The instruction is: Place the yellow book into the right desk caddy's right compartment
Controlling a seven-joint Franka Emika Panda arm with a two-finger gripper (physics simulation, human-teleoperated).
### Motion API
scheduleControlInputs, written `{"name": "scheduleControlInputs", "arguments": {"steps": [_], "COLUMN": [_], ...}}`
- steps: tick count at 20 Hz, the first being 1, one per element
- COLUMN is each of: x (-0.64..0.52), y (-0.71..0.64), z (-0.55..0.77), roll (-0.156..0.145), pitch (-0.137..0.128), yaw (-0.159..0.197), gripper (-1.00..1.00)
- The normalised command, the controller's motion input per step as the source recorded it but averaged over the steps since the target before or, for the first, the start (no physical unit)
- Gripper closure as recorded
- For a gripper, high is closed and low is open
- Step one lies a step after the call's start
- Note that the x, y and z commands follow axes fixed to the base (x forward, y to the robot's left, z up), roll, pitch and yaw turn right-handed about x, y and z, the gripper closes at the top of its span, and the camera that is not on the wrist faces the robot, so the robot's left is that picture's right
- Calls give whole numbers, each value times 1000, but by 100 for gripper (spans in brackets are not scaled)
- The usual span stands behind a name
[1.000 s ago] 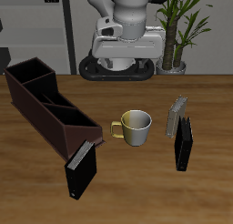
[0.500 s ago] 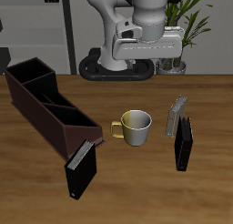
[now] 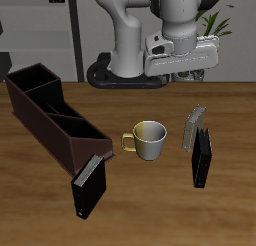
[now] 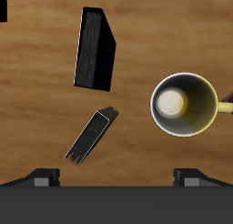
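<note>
The yellow book (image 3: 193, 128) stands upright on the table, thin and grey edge-on, beside the mug; it also shows edge-on in the wrist view (image 4: 91, 135). The right desk caddy (image 3: 40, 115) is a long dark maroon box with four open cells, across the table from the book. I cannot tell which end cell is the right compartment. My gripper (image 3: 183, 70) hangs high above the table, farther back than the yellow book. Its fingertips (image 4: 41, 178) stand wide apart, so my gripper (image 4: 116, 178) is open and empty.
A thicker black book (image 3: 202, 157) stands just in front of the yellow book and shows in the wrist view (image 4: 96, 48). A yellow-handled mug (image 3: 149, 139) sits mid-table. A black book with grey page edges (image 3: 88, 182) leans by the caddy's front end.
The arm has swung sideways from above the table's middle to above the yellow book's side. The books, mug and caddy have not moved.
</note>
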Motion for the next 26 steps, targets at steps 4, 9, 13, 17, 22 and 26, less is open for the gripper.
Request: {"name": "scheduleControlInputs", "arguments": {"steps": [4,9,13,17,22,26], "x": [51,9,-53,-131,-55,20], "y": [253,141,139,227,197,94], "z": [-152,-148,-59,-242,-320,-283], "roll": [1,-52,-20,7,-3,-28], "pitch": [-8,-22,-59,-63,-32,-10], "yaw": [-22,-82,-57,-68,-25,-64], "gripper": [-100,-100,-100,-100,-100,-100]}}
